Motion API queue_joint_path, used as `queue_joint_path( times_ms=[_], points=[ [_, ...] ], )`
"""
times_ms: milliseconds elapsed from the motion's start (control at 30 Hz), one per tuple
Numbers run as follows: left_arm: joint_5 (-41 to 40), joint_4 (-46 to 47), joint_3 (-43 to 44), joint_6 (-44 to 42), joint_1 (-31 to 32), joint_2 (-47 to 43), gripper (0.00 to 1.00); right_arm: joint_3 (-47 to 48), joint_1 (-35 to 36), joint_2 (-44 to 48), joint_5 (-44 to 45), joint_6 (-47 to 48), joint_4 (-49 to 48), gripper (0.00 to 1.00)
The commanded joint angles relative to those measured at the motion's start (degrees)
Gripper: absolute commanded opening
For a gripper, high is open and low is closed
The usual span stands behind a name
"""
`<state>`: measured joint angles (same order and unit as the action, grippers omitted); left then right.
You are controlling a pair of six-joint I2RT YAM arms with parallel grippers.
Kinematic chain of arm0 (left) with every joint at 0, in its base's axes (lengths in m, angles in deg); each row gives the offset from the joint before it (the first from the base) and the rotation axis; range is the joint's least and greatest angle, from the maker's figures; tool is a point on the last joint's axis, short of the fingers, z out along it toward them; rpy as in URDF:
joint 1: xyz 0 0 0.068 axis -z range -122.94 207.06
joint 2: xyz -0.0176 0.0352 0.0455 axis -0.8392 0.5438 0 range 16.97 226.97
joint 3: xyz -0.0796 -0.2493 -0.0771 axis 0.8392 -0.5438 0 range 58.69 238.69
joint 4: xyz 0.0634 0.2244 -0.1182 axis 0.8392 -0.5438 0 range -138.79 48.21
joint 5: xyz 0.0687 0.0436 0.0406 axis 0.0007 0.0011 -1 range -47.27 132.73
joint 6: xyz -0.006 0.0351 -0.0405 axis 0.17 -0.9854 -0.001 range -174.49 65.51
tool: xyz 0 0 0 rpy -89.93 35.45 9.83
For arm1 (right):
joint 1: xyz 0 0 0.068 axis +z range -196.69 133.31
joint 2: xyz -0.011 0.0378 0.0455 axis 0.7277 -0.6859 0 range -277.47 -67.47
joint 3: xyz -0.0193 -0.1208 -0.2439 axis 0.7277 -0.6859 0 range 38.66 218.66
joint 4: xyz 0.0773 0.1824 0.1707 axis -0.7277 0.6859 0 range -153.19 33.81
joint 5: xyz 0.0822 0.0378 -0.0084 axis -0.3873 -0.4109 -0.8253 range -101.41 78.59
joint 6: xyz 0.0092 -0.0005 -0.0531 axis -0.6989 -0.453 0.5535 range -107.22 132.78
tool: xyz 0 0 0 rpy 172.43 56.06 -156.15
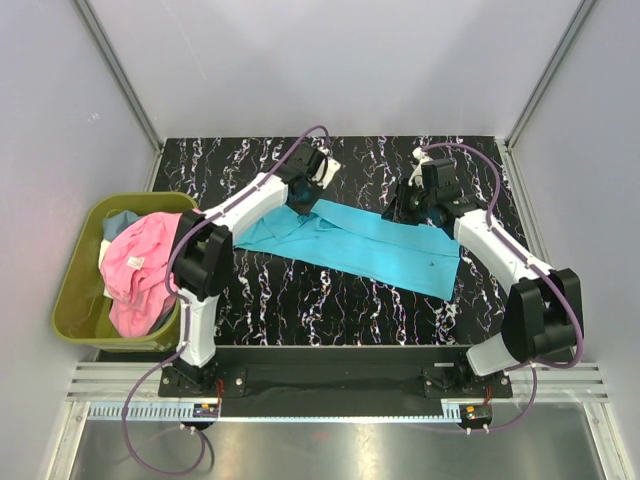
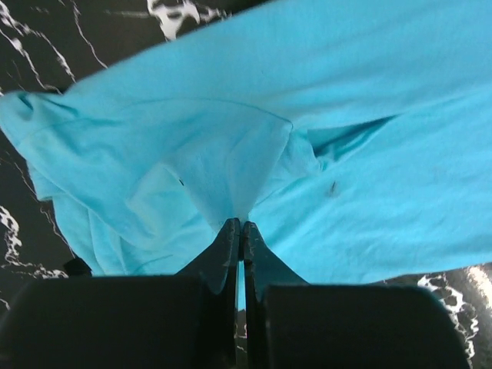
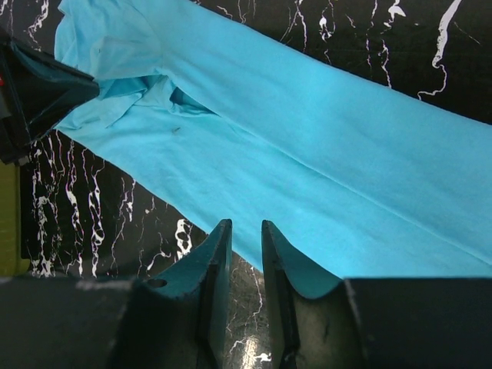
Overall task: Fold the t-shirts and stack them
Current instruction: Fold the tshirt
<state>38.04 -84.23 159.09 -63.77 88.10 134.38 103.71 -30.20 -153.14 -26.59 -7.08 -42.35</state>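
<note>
A turquoise t-shirt (image 1: 370, 245) lies spread in a long band across the black marbled table. My left gripper (image 1: 303, 197) is over its left part, shut on a pinched-up fold of the cloth (image 2: 240, 224); the fabric (image 2: 346, 115) pulls into a peak at the fingertips. My right gripper (image 1: 422, 212) hovers at the shirt's back edge, right of the middle. Its jaws (image 3: 246, 224) stand a little apart with nothing between them, just over the hem of the shirt (image 3: 307, 138). A pink t-shirt (image 1: 140, 265) is heaped in the bin, over a grey-blue one (image 1: 118, 222).
The olive-green bin (image 1: 75, 290) stands at the table's left edge beside the left arm. Grey walls close in the back and both sides. The left gripper's dark body (image 3: 38, 92) shows at the left of the right wrist view.
</note>
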Motion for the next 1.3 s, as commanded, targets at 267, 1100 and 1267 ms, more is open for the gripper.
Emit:
queue_joint_path(
  times_ms=[267, 1100, 1267],
  points=[
    [2.6, 3.9, -11.8, 0.3, 0.9, -10.3, 0.52, -2.0, 0.5, 0.7, 0.2, -1.8, -2.5, 0.3],
    [-0.9, 16.6, -29.2, 36.8, -10.7, -16.7, 0.47, 14.0, 20.3, -26.6, 12.0, -29.7, -15.0, 0.31],
    [0.9, 19.9, -28.7, 37.4, -11.5, -14.3, 0.49, 15.4, 20.9, -31.0, 11.2, -33.2, -18.9, 0.32]
  ],
)
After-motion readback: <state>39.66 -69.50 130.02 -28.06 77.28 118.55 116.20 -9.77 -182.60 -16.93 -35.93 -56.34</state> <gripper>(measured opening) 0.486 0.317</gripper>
